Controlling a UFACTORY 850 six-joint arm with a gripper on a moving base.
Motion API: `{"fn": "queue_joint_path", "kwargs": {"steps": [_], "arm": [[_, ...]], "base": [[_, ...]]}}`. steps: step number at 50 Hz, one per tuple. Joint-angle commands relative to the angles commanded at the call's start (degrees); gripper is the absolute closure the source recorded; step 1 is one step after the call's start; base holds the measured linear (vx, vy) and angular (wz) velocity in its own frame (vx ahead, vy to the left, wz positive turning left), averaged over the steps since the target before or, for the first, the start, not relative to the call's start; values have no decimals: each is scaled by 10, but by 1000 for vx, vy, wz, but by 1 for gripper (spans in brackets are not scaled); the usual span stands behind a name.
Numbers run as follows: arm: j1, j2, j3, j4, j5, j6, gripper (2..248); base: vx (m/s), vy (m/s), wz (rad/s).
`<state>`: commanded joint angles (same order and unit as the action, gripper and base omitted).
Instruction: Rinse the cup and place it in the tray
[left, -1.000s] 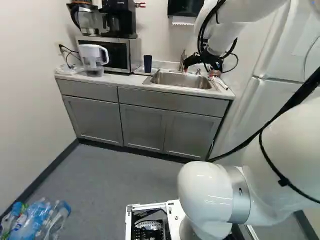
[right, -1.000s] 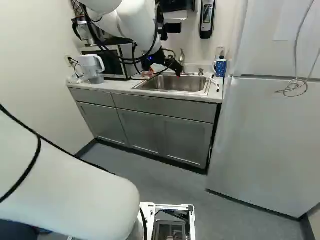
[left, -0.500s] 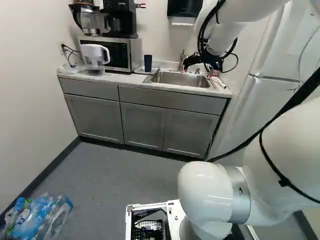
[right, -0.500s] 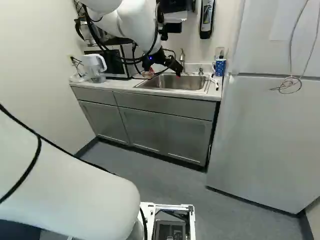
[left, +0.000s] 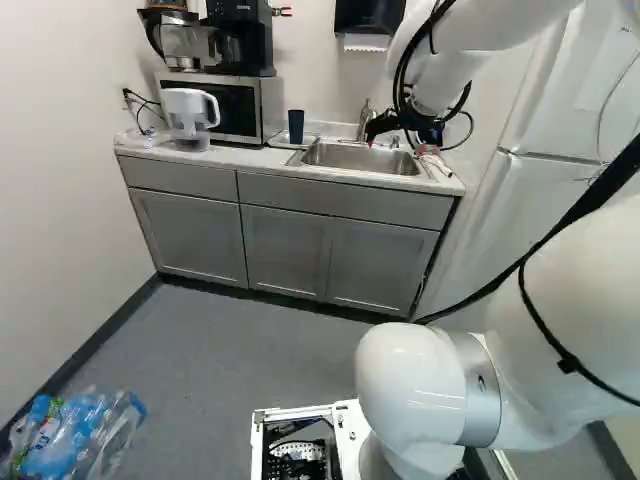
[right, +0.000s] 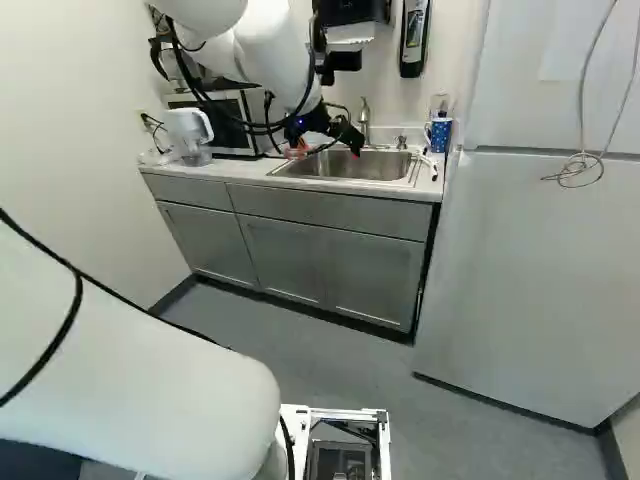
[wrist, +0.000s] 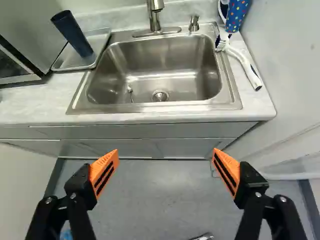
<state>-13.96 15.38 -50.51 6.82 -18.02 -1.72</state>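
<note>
The gripper is spread and empty; the cup stands in the tray, likely placed; withdraw smoothly, clear of the faucet.

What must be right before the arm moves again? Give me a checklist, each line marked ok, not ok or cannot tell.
1. Jaws open, nothing between them: ok.
2. Cup standing in the tray: ok.
3. Jaws clear of the cup: ok, it is ahead and off to one side.
4. Cup rinsed: cannot tell.
5. No water running from the faucet: ok, no stream shows.
6. Brush out of the sink: ok, beside it.
</note>
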Motion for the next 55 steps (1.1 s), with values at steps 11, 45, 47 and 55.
{"fn": "queue_joint_path", "kwargs": {"steps": [11, 45, 47, 55], "arm": [[5, 0, 17, -2, 25, 1, 3], [31, 1, 101, -15, 151, 4, 3], [33, 1, 108, -16, 161, 4, 3], [41, 2, 135, -20, 202, 5, 3]], "base": [[0, 0, 0], [0, 0, 0], [0, 0, 0], [0, 0, 0]]}}
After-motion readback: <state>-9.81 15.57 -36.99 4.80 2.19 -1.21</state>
